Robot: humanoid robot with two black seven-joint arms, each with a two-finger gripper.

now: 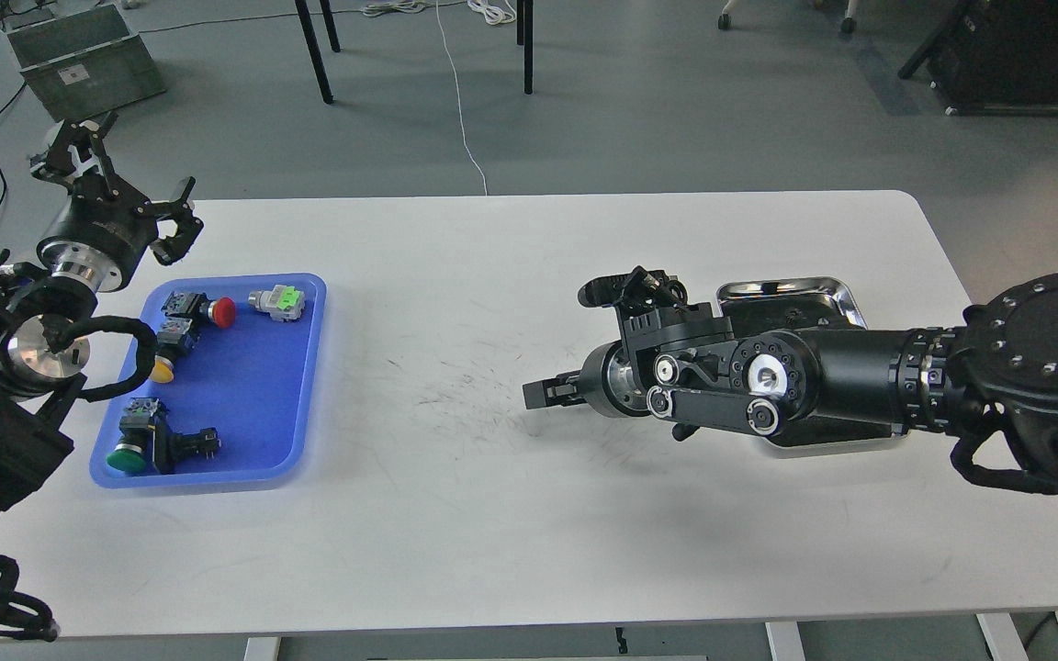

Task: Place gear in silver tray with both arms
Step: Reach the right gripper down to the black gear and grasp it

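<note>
One white table [455, 459] is seen, carrying two trays. The blue tray [304, 367] lies at the left; the silver tray [837, 294] lies at the right, its rim shown only at the far edge and near right corner, the remainder covered by the right arm.

Five parts are counted in the blue tray: one red-capped button [217, 310], one grey and green switch [279, 302], one yellow-capped button [168, 353], one green-capped button [132, 445] and one black block [187, 446]. None of these can be identified as a gear, so the gear's position cannot be told.

The left gripper [93, 128] is held above the floor beyond the table's far left corner, its two fingers spread apart with nothing between them. The right gripper [543, 393] is pointed left over bare tabletop, well apart from the blue tray; its fingers are seen end-on and dark, so its opening cannot be told, and nothing is seen held.
</note>
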